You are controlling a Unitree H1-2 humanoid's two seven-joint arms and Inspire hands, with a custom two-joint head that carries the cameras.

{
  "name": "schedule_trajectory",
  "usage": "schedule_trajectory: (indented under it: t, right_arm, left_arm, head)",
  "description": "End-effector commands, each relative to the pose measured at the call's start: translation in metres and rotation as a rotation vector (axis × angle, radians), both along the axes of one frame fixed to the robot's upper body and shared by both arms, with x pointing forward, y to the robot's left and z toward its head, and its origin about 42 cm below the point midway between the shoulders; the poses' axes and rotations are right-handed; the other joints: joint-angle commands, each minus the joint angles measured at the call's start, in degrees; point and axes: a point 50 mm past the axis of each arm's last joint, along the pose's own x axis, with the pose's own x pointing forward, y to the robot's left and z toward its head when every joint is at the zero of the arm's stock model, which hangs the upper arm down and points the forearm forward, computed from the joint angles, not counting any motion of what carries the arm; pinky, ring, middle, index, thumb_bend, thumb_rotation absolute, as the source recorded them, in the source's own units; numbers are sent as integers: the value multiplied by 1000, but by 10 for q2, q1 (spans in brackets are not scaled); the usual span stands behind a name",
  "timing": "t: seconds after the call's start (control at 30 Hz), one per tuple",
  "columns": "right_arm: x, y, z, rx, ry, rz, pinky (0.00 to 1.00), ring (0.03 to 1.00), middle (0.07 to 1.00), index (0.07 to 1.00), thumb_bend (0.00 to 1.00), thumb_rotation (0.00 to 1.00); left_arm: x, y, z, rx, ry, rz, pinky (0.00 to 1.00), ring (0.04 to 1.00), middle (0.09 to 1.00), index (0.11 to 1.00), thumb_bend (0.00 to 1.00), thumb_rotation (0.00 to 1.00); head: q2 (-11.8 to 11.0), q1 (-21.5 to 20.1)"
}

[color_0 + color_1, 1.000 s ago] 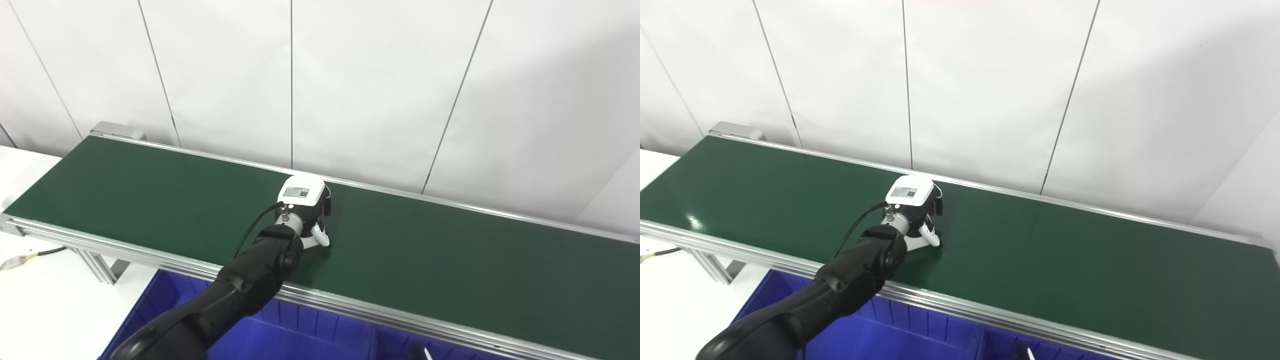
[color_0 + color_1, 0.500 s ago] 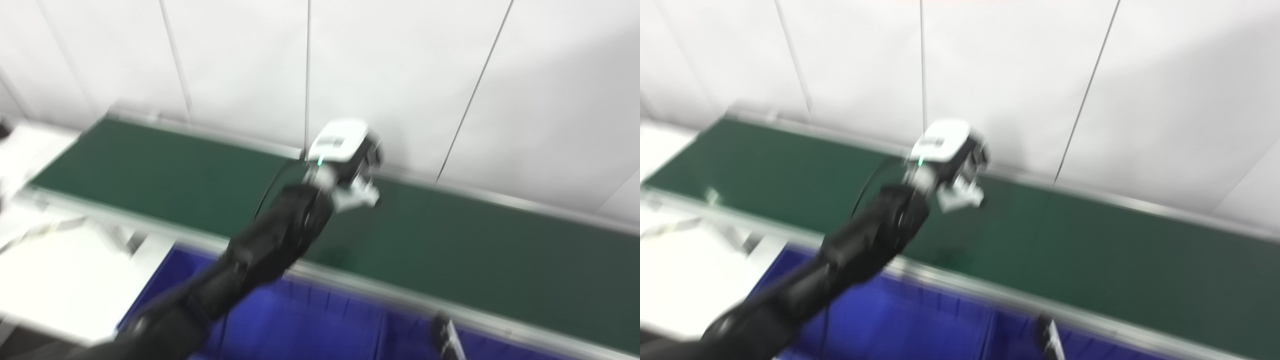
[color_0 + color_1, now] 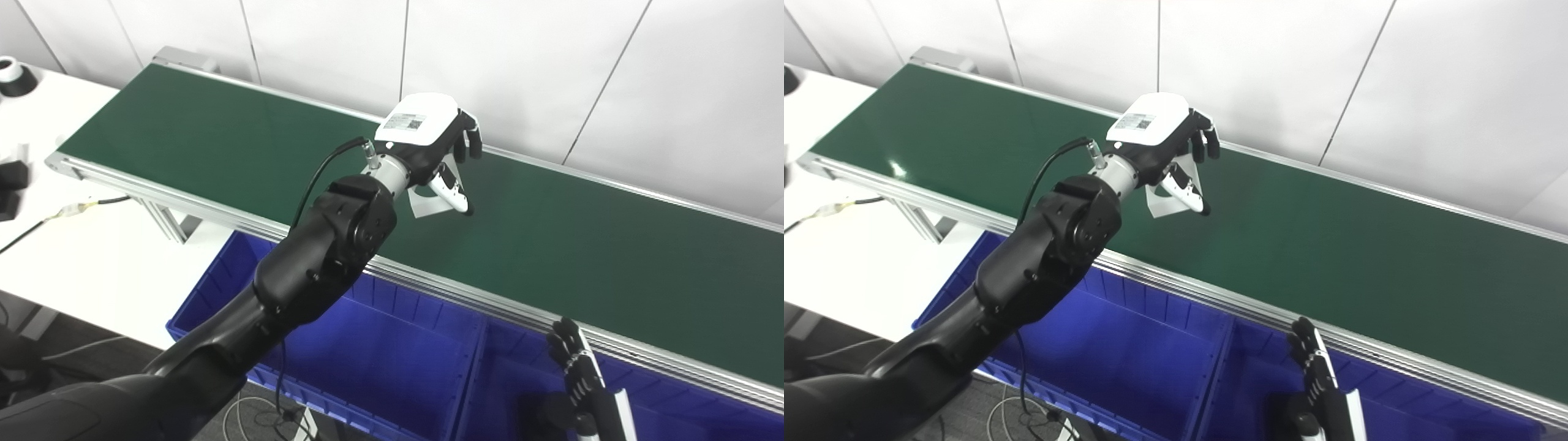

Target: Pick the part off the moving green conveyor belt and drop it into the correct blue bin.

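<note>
A long green conveyor belt (image 3: 582, 245) with silver aluminium side rails is running diagonally in front of a white panelled wall, its surface bare. Beside its left end a white desk (image 3: 73, 257) is carrying a cable (image 3: 61, 213) and dark objects along its left edge.

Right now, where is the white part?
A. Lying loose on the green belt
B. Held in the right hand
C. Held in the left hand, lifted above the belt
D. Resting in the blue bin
C. The left hand is shut on the white part, which hangs above the green belt, not yet over the blue bin.
</note>
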Motion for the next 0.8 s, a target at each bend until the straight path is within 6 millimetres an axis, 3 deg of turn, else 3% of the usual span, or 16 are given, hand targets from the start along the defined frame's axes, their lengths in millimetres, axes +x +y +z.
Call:
schedule_trajectory:
  t: [0.0,0.23,0.53,0.77]
  right_arm:
    - [3,-1,15,26,-85,7,896,909,934,963,981,983]
    - [5,-11,17,24,-91,5,895,908,938,972,978,990]
    - [7,-20,18,32,-89,13,903,919,948,992,942,985]
    - [8,-23,18,22,-89,13,897,907,945,993,926,985]
  left_arm:
    - [-9,6,11,21,-70,-5,271,369,467,530,499,0]
    - [-43,22,-7,62,-32,-21,370,420,490,508,504,0]
    - [-73,42,-23,141,50,-39,301,375,463,536,498,0]
    - [-88,54,-50,195,166,-45,362,398,476,529,501,0]
  head:
    - [3,13]
    - [1,60]
    - [-2,84]
    - [-6,82]
